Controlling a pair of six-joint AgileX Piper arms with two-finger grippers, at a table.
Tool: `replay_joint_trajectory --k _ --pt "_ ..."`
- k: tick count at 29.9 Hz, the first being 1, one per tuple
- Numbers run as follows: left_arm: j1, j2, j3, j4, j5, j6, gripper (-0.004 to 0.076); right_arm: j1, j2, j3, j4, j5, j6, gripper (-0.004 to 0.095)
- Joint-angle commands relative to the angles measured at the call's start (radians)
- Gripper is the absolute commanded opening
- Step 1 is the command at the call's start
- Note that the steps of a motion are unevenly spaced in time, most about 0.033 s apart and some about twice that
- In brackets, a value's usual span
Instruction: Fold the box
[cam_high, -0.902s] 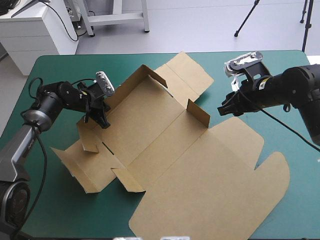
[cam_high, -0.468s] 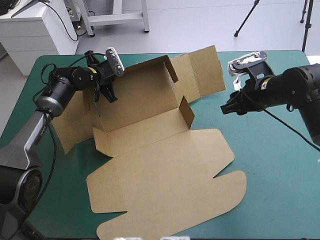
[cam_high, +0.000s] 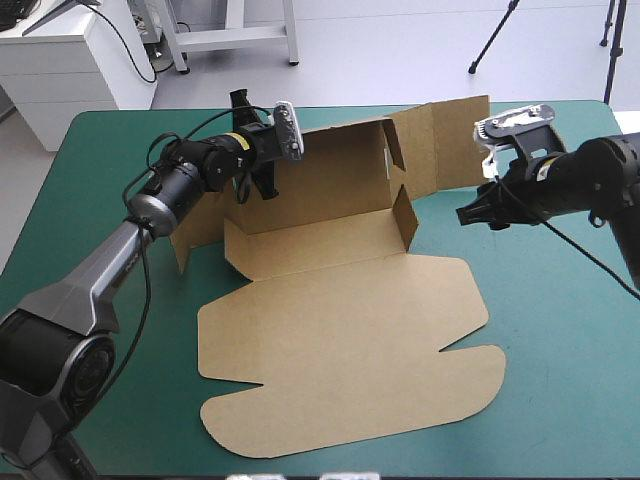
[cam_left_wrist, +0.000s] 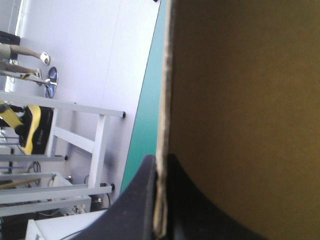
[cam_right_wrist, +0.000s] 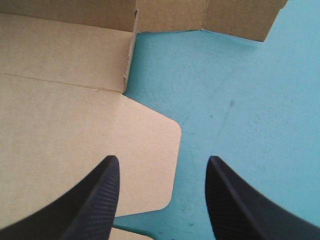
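one arm (cam_high: 178, 190) outstretched, left jaws on box (cam_high: 340, 320)

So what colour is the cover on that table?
Plain teal-green, no pattern; the cover shows best in the high view.

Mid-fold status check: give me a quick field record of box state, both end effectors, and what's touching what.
box: back wall raised, lid panel flat on the table
left end effector: shut on the back wall's edge
right end effector: open, holding nothing, lid's rounded corner ahead of it
contact: left only
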Motion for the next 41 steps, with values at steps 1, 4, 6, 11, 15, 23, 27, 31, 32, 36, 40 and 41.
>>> replay_joint_trajectory --k 1,4,6,11,15,23,27,31,32,36,40,41 --pt "-0.048 -0.044 -0.040 0.051 -0.116 -0.020 -0.0010 -0.068 -0.055 0.021 -0.009 -0.001 -0.003 0.0478" --pt "-0.082 -0.042 -0.040 0.087 -0.129 -0.043 -0.0010 -0.125 -0.076 0.057 0.036 -0.001 -0.026 0.0478" --pt "-0.104 -0.042 -0.040 0.134 -0.129 -0.077 -0.0010 -0.160 -0.083 0.069 0.065 -0.001 -0.042 0.0478" --pt "-0.172 -0.038 -0.040 0.292 -0.127 -0.246 -0.0010 -0.203 -0.088 0.081 0.066 -0.001 -0.042 0.0478" --pt "-0.236 -0.025 -0.040 0.504 -0.115 -0.385 -0.0010 -0.203 -0.098 0.081 0.057 -0.001 -0.042 0.0478" --pt "-0.304 0.009 -0.040 0.848 -0.046 -0.763 -0.0010 -0.216 -0.149 0.081 -0.037 -0.001 -0.014 0.0478" --pt "-0.333 0.014 -0.040 0.941 -0.036 -0.888 -0.0010 -0.270 -0.167 0.081 -0.037 -0.001 -0.010 0.0478" --pt "-0.361 0.014 -0.040 0.997 -0.035 -0.946 -0.0010 -0.304 -0.163 0.081 -0.012 -0.020 -0.012 0.0478" --pt "-0.363 0.014 -0.040 0.997 -0.033 -0.948 -0.0010 -0.309 -0.159 0.081 -0.008 -0.032 -0.014 0.0478" --pt "-0.378 0.014 -0.018 1.011 -0.037 -0.953 -0.0010 -0.314 -0.125 0.073 -0.010 -0.094 -0.018 0.0478" --pt "-0.399 0.014 0.039 1.029 -0.054 -0.965 -0.0010 -0.326 -0.068 0.000 -0.010 -0.125 -0.018 0.0478" --pt "-0.399 0.014 0.050 1.034 -0.058 -0.980 -0.0010 -0.333 -0.047 -0.023 -0.006 -0.127 -0.018 0.0478"
